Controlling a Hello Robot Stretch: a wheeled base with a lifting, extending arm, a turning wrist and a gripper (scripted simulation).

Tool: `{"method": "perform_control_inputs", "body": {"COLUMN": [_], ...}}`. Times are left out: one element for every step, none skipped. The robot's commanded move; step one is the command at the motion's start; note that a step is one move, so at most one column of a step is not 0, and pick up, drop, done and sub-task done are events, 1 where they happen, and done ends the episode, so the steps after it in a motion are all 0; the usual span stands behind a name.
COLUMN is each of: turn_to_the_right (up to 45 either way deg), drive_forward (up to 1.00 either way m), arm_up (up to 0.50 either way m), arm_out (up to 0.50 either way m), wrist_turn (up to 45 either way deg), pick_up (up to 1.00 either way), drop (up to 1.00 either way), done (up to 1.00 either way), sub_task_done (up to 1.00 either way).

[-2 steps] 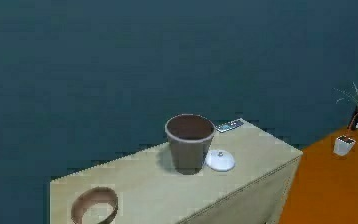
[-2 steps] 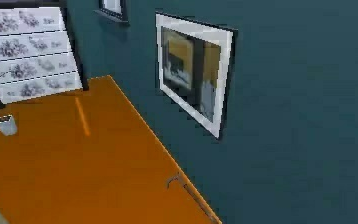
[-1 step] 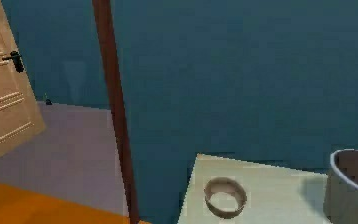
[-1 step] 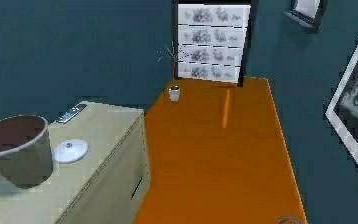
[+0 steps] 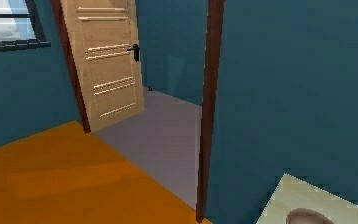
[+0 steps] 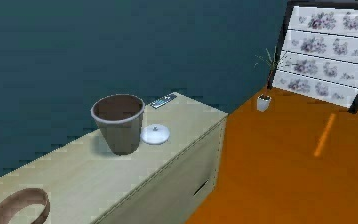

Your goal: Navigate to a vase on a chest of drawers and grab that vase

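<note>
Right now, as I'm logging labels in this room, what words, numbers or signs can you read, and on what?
No text can be read.
Dark-framed white panel with rows of grey blotches: no legible words.
Small flat grey device on the pale wooden chest of drawers: markings too small to read.
Brown tapered vase: no print.

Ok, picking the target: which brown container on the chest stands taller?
The tapered vase beside the white disc; the other, a low ring, lies at the picture's bottom edge.

Forward toward doorway (image 5: 172, 110); sideways, close over chest top (image 6: 107, 172), perhaps shared corner.
</note>
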Motion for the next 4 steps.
{"method": "perform_control_inputs", "body": {"turn_to_the_right": [0.0,0.0,0.0,0.0], "drive_forward": [0.00,0.00,0.00,0.00], "arm_up": [0.50,0.36,0.00,0.00], "arm_out": [0.00,0.00,0.48,0.00], "wrist_turn": [0.0,0.0,0.0,45.0], "pick_up": [0.00,0.00,0.00,0.00], "drop": [0.00,0.00,0.00,0.00], "done": [0.00,0.00,0.00,0.00], "sub_task_done": [0.00,0.00,0.00,0.00]}}
